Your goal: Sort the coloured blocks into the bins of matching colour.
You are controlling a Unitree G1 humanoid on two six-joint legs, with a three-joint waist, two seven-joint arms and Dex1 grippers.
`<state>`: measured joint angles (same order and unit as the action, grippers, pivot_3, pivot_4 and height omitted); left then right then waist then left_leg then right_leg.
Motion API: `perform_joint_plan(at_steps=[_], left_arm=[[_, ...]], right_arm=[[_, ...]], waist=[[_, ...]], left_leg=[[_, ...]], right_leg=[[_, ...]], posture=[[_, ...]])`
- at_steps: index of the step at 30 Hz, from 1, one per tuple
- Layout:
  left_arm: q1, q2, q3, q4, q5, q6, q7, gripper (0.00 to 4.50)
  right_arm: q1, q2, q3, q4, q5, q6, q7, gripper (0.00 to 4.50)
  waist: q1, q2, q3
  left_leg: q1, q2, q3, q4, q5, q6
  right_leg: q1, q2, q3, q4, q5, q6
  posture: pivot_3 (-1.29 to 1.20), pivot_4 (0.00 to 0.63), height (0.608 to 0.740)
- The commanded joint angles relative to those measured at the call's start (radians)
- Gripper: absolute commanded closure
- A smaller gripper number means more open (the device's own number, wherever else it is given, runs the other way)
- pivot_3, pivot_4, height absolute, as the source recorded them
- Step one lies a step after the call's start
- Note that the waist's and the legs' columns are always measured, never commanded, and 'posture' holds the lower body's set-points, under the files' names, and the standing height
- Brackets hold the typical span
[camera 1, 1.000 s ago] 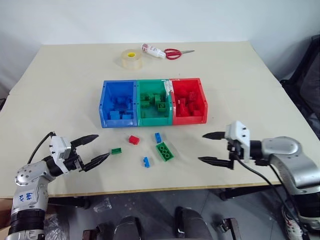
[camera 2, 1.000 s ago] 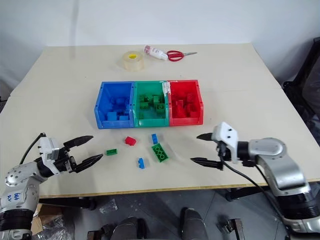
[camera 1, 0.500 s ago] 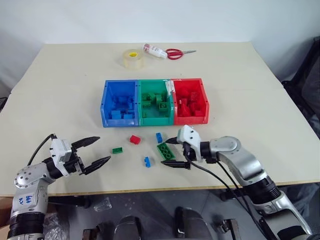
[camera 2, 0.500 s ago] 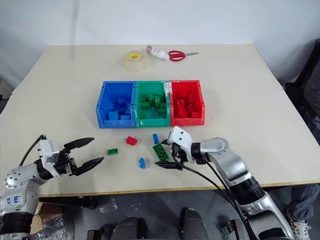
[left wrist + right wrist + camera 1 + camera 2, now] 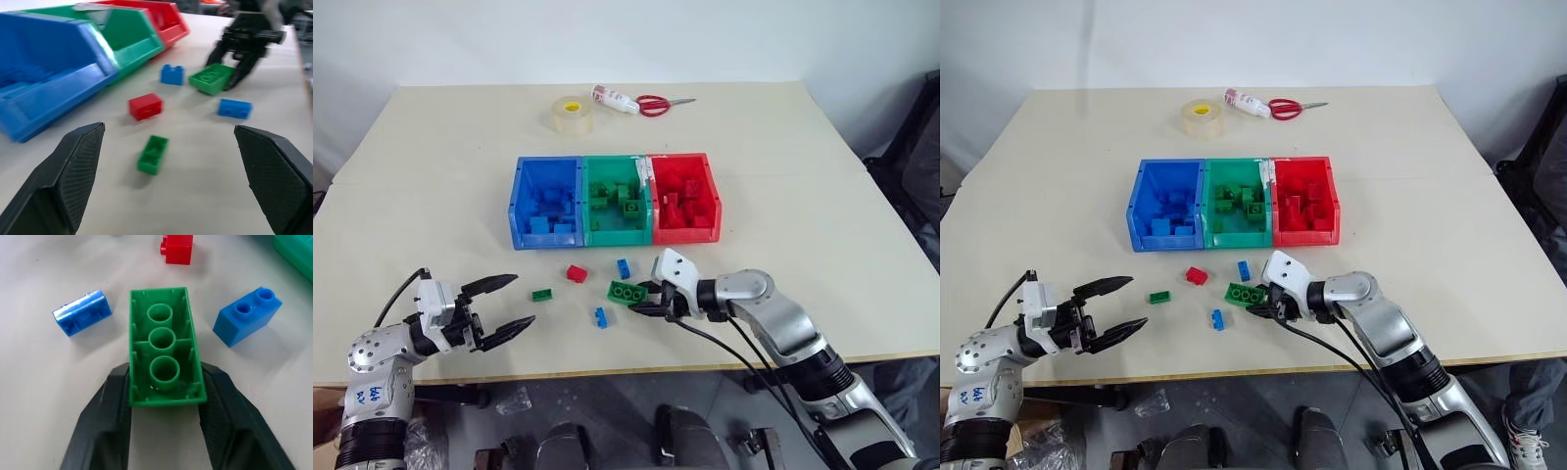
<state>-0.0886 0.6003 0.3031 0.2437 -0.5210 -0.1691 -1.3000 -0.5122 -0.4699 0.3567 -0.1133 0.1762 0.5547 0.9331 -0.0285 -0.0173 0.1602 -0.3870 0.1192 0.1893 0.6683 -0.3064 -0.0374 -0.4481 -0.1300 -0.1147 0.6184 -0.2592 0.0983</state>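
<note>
Two blue blocks (image 5: 81,312) flank the green plate (image 5: 165,350) gripped by the right pincer (image 5: 639,299); left pincer (image 5: 504,305) gapes.

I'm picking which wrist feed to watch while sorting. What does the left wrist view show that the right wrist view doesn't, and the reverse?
Left wrist, not right: the blue bin, the red bin, the small green block and the open left gripper.
Right wrist, not left: no extra thing, but a close look at the plate's hollow underside.
Both: the plate gripped by the right gripper, the red block and two blue blocks.
</note>
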Motion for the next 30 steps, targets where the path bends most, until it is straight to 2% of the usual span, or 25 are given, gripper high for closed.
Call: perform_joint_plan(at_steps=[1, 5, 9, 13, 17, 22, 27, 30], left_arm=[[-0.007, 0.008, -0.001, -0.020, -0.025, -0.024, -0.042, 0.00], [-0.019, 0.013, -0.017, 0.003, -0.005, -0.050, -0.078, 0.00], [-0.060, 0.002, -0.024, 0.043, 0.013, -0.063, -0.058, 0.00], [-0.097, -0.007, -0.043, 0.076, 0.028, -0.075, -0.044, 0.00], [-0.130, -0.021, -0.056, 0.098, 0.036, -0.092, -0.032, 0.00], [-0.140, -0.030, -0.063, 0.106, 0.040, -0.105, -0.027, 0.00], [-0.137, -0.030, -0.066, 0.107, 0.034, -0.108, -0.027, 0.00], [-0.136, -0.027, -0.067, 0.117, 0.034, -0.109, -0.031, 0.00]], right_arm=[[-0.015, -0.021, -0.051, -0.059, 0.024, 0.007, 0.006, 3.03], [-0.066, -0.021, -0.125, -0.085, 0.068, 0.006, 0.001, 3.03], [-0.222, 0.041, -0.191, 0.066, 0.045, -0.033, -0.096, 3.03], [-0.366, 0.103, -0.214, 0.302, 0.004, -0.144, -0.155, 3.03], [-0.463, 0.166, -0.210, 0.498, -0.022, -0.240, -0.163, 1.72], [-0.488, 0.187, -0.221, 0.559, -0.039, -0.306, -0.168, 0.05], [-0.383, 0.128, -0.228, 0.369, 0.016, -0.257, -0.073, 0.02], [-0.232, 0.021, -0.230, 0.152, 0.095, -0.206, 0.060, 0.02]], waist=[[0.000, 0.000, 0.000], [0.000, 0.000, 0.000], [-0.004, 0.000, 0.000], [-0.006, 0.000, 0.000], [-0.007, 0.000, 0.000], [-0.009, 0.001, 0.000], [-0.007, 0.001, 0.000], [0.001, 0.000, 0.000]], left_leg=[[0.000, 0.000, 0.000, 0.000, 0.000, 0.000], [0.000, 0.000, 0.000, 0.000, 0.000, 0.000], [0.000, 0.000, 0.000, 0.000, 0.000, 0.000], [0.000, 0.000, 0.000, -0.001, 0.000, -0.001], [0.000, 0.000, 0.001, -0.001, 0.000, -0.001], [0.000, 0.000, 0.001, -0.001, 0.000, -0.001], [-0.001, 0.000, 0.001, -0.002, 0.000, -0.001], [-0.001, 0.000, 0.001, -0.001, 0.000, -0.001]], right_leg=[[0.000, 0.000, 0.000, 0.000, 0.000, 0.000], [0.000, 0.000, 0.000, 0.000, 0.000, 0.000], [0.000, 0.000, 0.000, 0.000, 0.000, 0.000], [-0.001, 0.000, -0.001, 0.000, 0.000, -0.001], [-0.001, 0.000, -0.001, 0.000, 0.000, -0.001], [-0.001, 0.000, -0.001, 0.000, 0.000, 0.000], [-0.001, 0.000, -0.001, 0.000, 0.000, 0.000], [-0.001, 0.000, -0.001, -0.001, 0.000, 0.000]], posture=[[0.00, 0.150, 0.740], [0.00, 0.150, 0.740], [0.00, 0.150, 0.740], [0.00, 0.150, 0.740], [0.00, 0.150, 0.740], [0.00, 0.150, 0.740], [0.00, 0.150, 0.740], [0.00, 0.150, 0.740]])
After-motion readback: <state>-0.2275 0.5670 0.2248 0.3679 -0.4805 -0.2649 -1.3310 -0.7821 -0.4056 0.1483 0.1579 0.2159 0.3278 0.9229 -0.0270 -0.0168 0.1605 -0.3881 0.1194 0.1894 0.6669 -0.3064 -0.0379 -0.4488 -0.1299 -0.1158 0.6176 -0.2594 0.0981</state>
